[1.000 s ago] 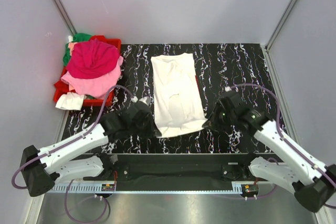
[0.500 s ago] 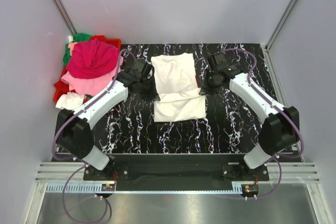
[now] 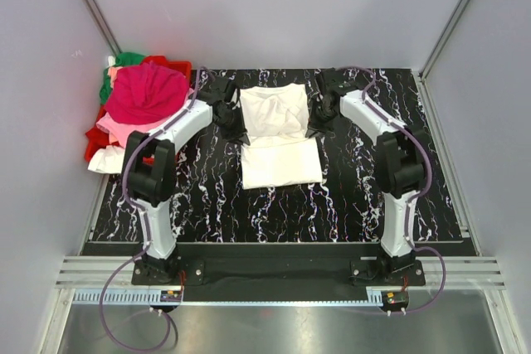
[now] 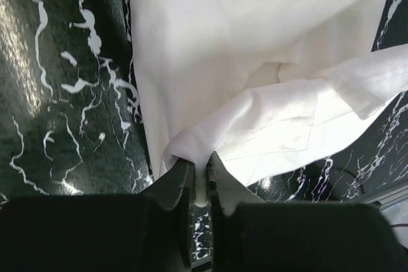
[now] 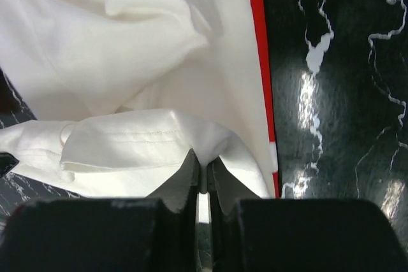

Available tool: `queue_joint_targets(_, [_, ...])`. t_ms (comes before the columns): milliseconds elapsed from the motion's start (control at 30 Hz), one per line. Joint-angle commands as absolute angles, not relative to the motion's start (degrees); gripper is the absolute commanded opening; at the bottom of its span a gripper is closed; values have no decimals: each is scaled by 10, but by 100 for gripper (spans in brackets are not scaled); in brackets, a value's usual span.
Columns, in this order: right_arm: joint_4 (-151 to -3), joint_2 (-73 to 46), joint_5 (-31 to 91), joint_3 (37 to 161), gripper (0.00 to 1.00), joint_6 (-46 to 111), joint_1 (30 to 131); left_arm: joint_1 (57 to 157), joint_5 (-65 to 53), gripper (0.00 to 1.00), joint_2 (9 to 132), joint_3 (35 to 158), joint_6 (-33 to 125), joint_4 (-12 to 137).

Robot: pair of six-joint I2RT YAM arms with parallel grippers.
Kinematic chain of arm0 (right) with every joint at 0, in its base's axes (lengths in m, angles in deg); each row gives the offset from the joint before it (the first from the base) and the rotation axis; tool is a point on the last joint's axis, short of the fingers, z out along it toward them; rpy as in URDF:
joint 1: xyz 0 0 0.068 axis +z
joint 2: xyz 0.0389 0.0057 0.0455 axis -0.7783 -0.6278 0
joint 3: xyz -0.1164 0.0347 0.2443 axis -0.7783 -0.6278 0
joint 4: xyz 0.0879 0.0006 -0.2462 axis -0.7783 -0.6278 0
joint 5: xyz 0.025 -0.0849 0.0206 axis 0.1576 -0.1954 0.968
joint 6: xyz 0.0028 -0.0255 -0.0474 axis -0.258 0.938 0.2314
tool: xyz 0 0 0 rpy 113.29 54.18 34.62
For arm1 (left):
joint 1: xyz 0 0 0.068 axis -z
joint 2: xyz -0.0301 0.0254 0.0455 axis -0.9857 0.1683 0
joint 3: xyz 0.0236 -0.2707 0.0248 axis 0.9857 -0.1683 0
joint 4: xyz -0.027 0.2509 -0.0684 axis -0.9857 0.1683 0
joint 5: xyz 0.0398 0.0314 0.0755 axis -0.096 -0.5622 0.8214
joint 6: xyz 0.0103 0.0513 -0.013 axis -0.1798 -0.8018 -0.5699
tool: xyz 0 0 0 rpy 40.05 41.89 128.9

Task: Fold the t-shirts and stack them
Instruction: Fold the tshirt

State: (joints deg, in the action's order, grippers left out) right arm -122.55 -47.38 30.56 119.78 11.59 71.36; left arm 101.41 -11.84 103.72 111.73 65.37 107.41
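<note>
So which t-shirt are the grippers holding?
The white t-shirt on the table: the left gripper and right gripper each pinch its edge. The magenta shirt, pink shirt and green shirt lie heaped on the red bin.

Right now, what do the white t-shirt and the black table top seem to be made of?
The white t-shirt: soft matt cloth, likely cotton knit; it drapes in folds and shows a stitched hem. The black table top: smooth and glossy, with white marble-like veins and light glare; perhaps a printed sheet rather than stone, I cannot tell.
</note>
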Motion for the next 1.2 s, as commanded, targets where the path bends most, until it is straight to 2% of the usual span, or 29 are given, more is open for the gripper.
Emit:
queue_joint_targets(0, [-1246,-523,292,1276,0,152,687,982,-137,16,1084,1184,622,1098])
queue_joint_targets(33, [-1251,-556,297,1294,7,156,683,976,-145,20,1116,1202,620,1101])
queue_joint_targets(100, [-1276,-594,296,1376,28,167,671,954,-174,40,1155,1274,624,1122])
queue_joint_targets(133, [-1300,-635,312,1413,46,173,666,947,-190,50,1203,1310,624,1137])
queue_joint_targets(167, [-1312,-656,315,1487,71,178,662,940,-202,61,1227,1388,624,1154])
queue_joint_targets(200, [-1329,-676,310,1526,79,179,654,931,-211,79,1249,1426,625,1186])
queue_joint_targets(267, [-1377,-722,316,1628,84,191,647,924,-210,93,1279,1499,629,1211])
queue_joint_targets(333, [-1391,-711,312,1643,85,201,642,917,-205,99,1255,1509,632,1224])
queue_joint_targets(400, [-1354,-665,311,1553,85,199,642,917,-181,99,1209,1446,634,1190])
queue_joint_targets(433, [-1302,-602,317,1504,86,196,642,918,-173,99,1152,1412,635,1174])
queue_joint_targets(467, [-1278,-569,321,1405,86,193,641,917,-163,99,1123,1342,638,1157])
queue_joint_targets(533, [-1212,-481,338,1311,86,177,641,920,-142,98,1042,1270,639,1112])
queue_joint_targets(567, [-1189,-453,351,1224,85,170,641,923,-139,95,1017,1202,637,1096])
queue_joint_targets(700, [-1088,-351,424,1062,75,129,642,972,-133,83,937,1090,621,1014])
queue_joint_targets(767, [-1044,-340,458,1012,63,121,643,994,-127,77,939,1073,617,1004])
queue_joint_targets(800, [-1031,-342,468,1004,58,114,643,1014,-123,77,952,1073,617,995])
queue_joint_targets(833, [-1027,-348,480,1007,45,114,644,1022,-123,75,961,1080,619,993])
queue_joint_targets(867, [-1030,-357,482,1014,39,115,646,1035,-124,69,973,1087,623,989])
queue_joint_targets(967, [-1044,-406,489,1052,28,125,653,1053,-121,65,1026,1122,628,991])
queue_joint_targets(1167, [-1063,-513,497,1145,24,134,654,1059,-110,62,1121,1191,627,995])
